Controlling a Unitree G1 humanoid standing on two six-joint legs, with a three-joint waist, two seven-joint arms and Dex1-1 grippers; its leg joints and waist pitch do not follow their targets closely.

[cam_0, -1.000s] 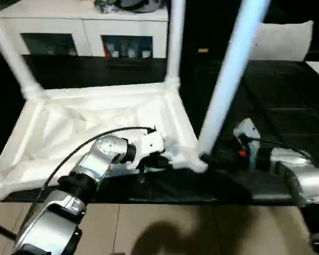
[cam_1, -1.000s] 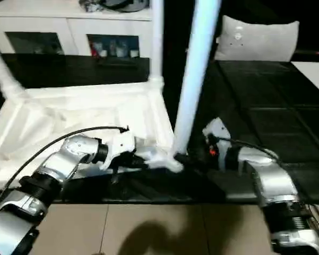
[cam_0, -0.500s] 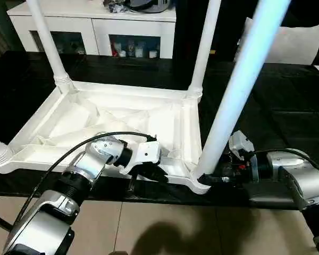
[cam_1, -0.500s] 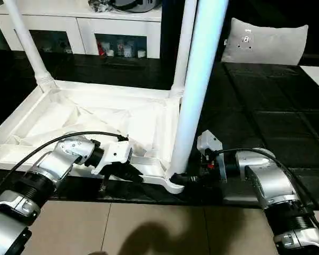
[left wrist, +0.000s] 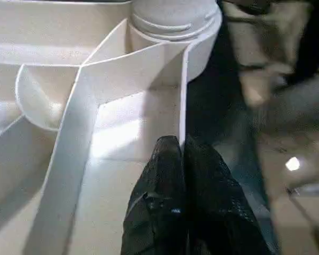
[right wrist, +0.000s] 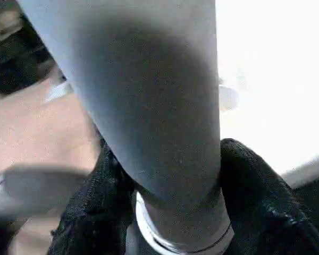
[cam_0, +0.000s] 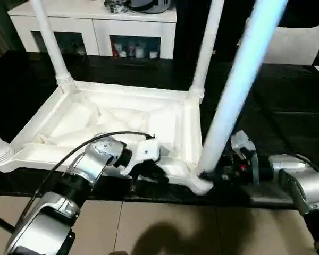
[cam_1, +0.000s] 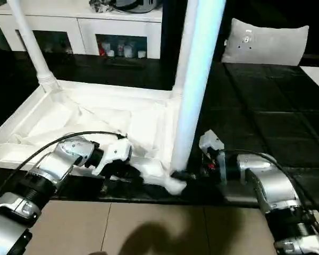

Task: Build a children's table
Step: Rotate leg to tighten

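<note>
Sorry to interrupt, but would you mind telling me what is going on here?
A humanoid robot is assembling a children's table. The white tabletop lies upside down on a dark surface with legs standing in its corner sockets. The right end effector grips the base of the near right leg at its socket, while the left end effector grips the tabletop's near rim.

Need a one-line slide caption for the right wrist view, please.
Right claw closed around the base of a white table leg, its black fingers on either side.
</note>
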